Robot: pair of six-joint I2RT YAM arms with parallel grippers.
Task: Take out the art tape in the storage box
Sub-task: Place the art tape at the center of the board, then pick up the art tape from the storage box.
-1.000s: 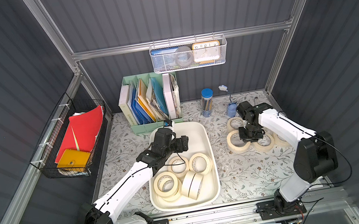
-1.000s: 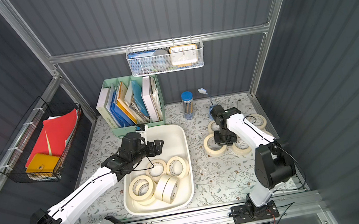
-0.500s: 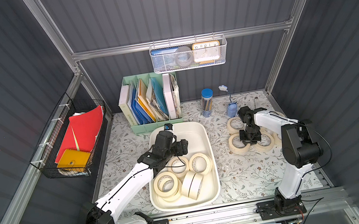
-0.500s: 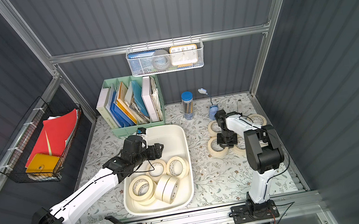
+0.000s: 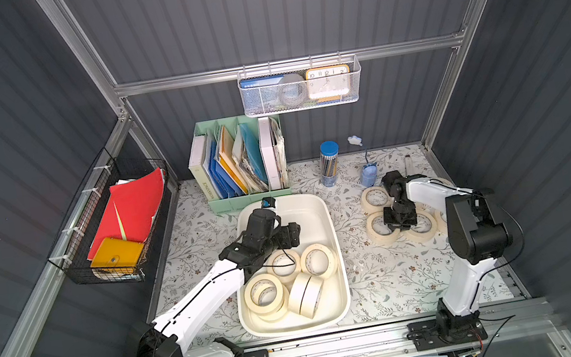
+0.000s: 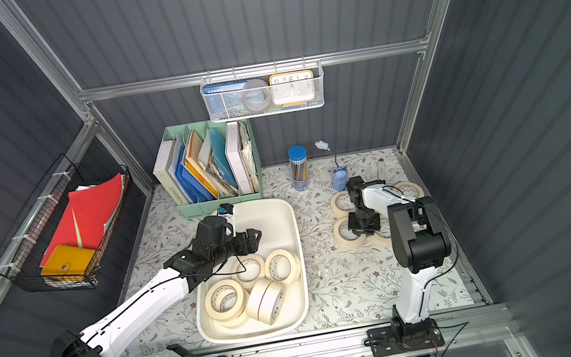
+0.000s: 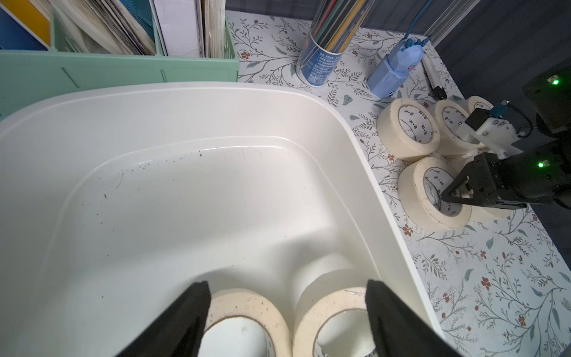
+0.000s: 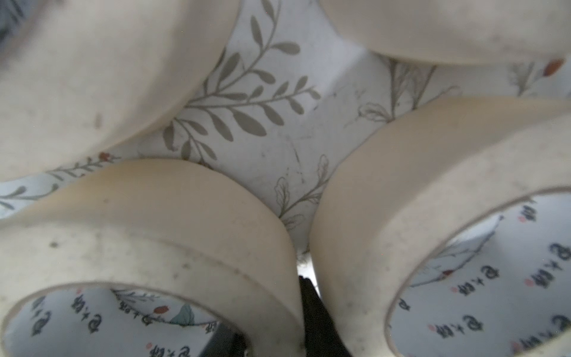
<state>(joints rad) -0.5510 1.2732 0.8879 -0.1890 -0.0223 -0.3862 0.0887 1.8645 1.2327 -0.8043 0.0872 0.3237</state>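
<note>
Status: roughly half done, by my count. Six rolls of art tape (image 5: 317, 261) sit in the storage box (image 5: 305, 218), bunched at the end nearest the robot bases. Two lean on edge and one is partly buried under another. The far half of the box is bare. At least five more lie flat on the table (image 5: 379, 280) to the right of the box, touching or just beside each other (the right arm hides part of that cluster, so the count is soft).

Left gripper (image 7: 286, 284): jaws wide apart, empty, hovering inside the rim over the two rolls deepest in the box. Looks lined up for the next pick.

Right gripper (image 5: 399, 218): down low in the table cluster. The right wrist view shows one black finger (image 8: 312, 309) in the gap between two flat rolls. Can't tell whether it is clamped on a roll wall or loose.

Left to do: all six in the box.

Surface: white floral-print mat, flat, lightly scuffed; the box floor has dark specks.

Room: dark grey ribbed walls, aluminium frame. Mint-green file holder (image 5: 244, 166) sits just behind the box's far end. White mesh basket (image 5: 301, 88) hangs on the back rail, black wire basket (image 5: 110, 221) on the left wall, pencil tube (image 5: 329, 163) near the back wall.
</note>
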